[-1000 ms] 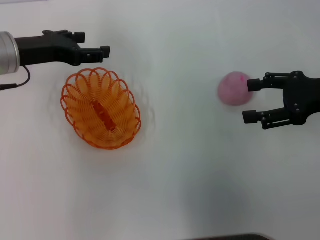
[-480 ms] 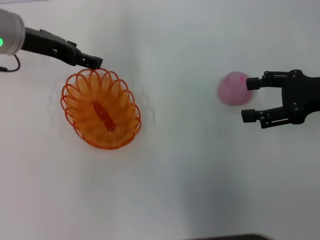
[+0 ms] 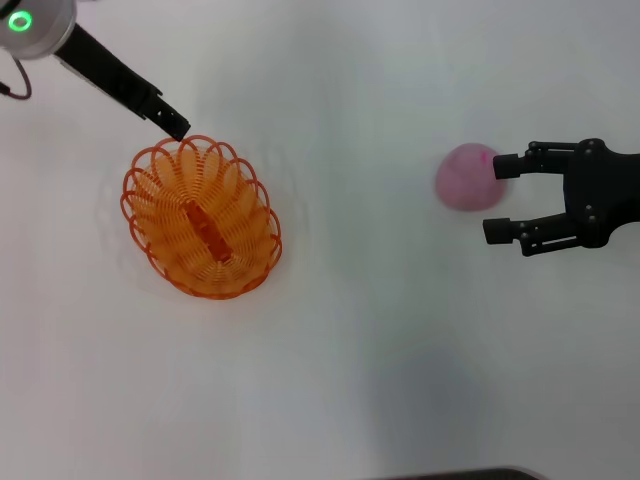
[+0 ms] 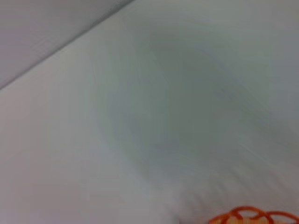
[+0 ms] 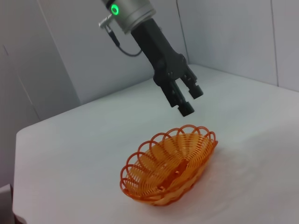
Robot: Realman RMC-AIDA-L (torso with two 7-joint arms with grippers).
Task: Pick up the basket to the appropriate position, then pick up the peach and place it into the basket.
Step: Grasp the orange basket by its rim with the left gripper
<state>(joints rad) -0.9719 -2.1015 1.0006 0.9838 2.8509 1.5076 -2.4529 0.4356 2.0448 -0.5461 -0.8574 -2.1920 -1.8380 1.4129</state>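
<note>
The left end effector (image 3: 176,126), fingers parted, hangs over the far rim of the basket (image 3: 201,217), while the open right end effector (image 3: 503,199) flanks the peach (image 3: 466,177).

My head camera looks straight down, my left wrist camera skims the surface (image 4: 140,116) close, and all three views share the basket (image 3: 202,217).

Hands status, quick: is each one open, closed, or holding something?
Left hand: open, empty, above the basket rim.
Right hand: open, empty, beside the peach.
</note>
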